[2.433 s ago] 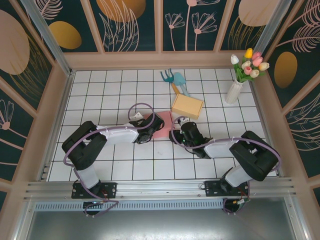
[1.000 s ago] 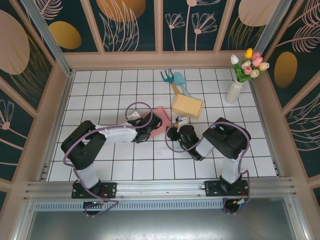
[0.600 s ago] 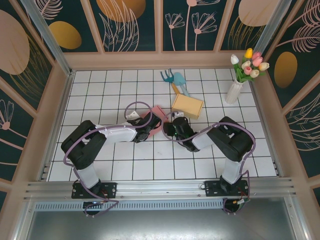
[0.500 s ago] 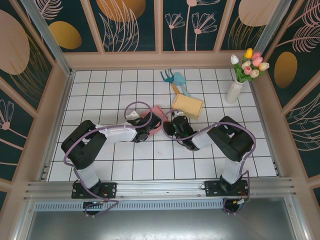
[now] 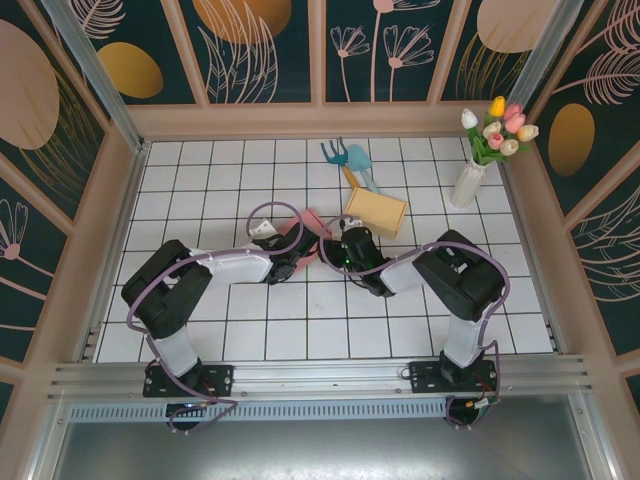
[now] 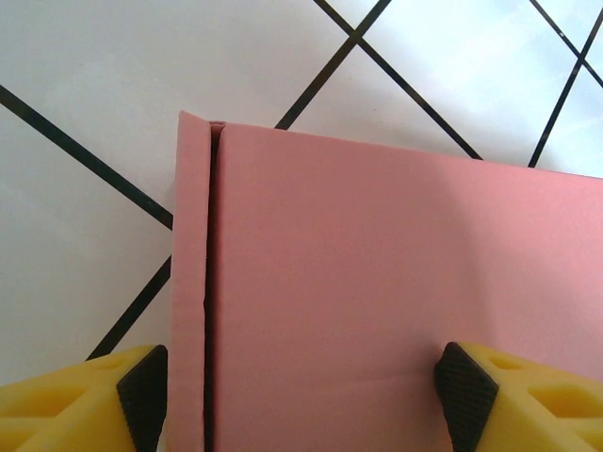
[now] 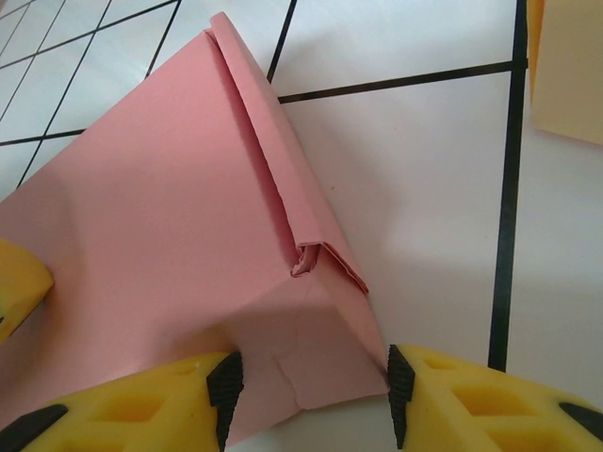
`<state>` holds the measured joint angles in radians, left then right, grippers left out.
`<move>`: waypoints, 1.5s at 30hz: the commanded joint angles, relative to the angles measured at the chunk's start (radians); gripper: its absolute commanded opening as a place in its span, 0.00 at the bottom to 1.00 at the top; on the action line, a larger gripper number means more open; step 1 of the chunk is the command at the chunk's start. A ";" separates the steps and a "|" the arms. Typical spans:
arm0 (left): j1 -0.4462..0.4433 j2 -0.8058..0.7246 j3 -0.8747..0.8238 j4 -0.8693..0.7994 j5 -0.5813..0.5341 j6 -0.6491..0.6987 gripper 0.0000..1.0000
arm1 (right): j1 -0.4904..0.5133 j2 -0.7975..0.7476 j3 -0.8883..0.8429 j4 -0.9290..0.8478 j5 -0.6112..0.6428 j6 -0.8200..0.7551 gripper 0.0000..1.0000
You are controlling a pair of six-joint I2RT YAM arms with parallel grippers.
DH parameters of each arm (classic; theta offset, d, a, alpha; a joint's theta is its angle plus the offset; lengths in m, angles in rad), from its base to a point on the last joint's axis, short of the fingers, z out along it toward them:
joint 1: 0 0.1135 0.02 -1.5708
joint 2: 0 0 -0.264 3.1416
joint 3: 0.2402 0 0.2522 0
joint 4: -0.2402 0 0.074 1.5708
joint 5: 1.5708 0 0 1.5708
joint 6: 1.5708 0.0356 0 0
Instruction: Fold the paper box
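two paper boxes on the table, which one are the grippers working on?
The pink box, between both grippers: left gripper and right gripper each straddle part of it. The yellow box sits apart behind it, by the rake, untouched.
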<state>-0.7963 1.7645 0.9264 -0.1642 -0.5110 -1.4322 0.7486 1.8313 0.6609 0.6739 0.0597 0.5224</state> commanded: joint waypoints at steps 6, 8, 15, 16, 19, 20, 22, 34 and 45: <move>-0.030 0.035 -0.046 -0.189 0.162 0.055 0.77 | 0.003 -0.039 -0.038 -0.201 -0.074 -0.028 0.46; -0.030 0.036 -0.044 -0.189 0.163 0.053 0.77 | 0.002 -0.043 -0.043 -0.212 -0.051 -0.013 0.46; -0.030 0.035 -0.046 -0.194 0.159 0.057 0.77 | -0.016 -0.060 -0.052 -0.203 -0.072 0.045 0.34; -0.030 0.035 -0.043 -0.192 0.160 0.059 0.77 | -0.018 -0.056 -0.045 -0.205 -0.085 0.051 0.31; -0.029 0.036 -0.046 -0.177 0.167 0.069 0.77 | -0.024 -0.032 -0.014 -0.224 -0.105 0.060 0.31; -0.030 0.036 -0.048 -0.164 0.173 0.081 0.77 | -0.027 -0.020 0.000 -0.230 -0.113 0.053 0.31; -0.030 0.034 -0.067 -0.119 0.191 0.105 0.77 | -0.029 0.001 0.029 -0.232 -0.145 0.022 0.31; -0.029 -0.006 -0.127 0.079 0.332 0.257 0.74 | -0.035 0.065 0.006 0.040 -0.429 0.077 0.30; -0.030 -0.230 -0.100 -0.117 0.114 0.286 0.81 | -0.072 -0.093 -0.035 -0.214 -0.239 0.062 0.08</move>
<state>-0.8272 1.5883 0.8387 -0.1928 -0.3740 -1.1988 0.6758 1.7802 0.6388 0.5621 -0.2050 0.5877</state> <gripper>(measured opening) 0.813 0.092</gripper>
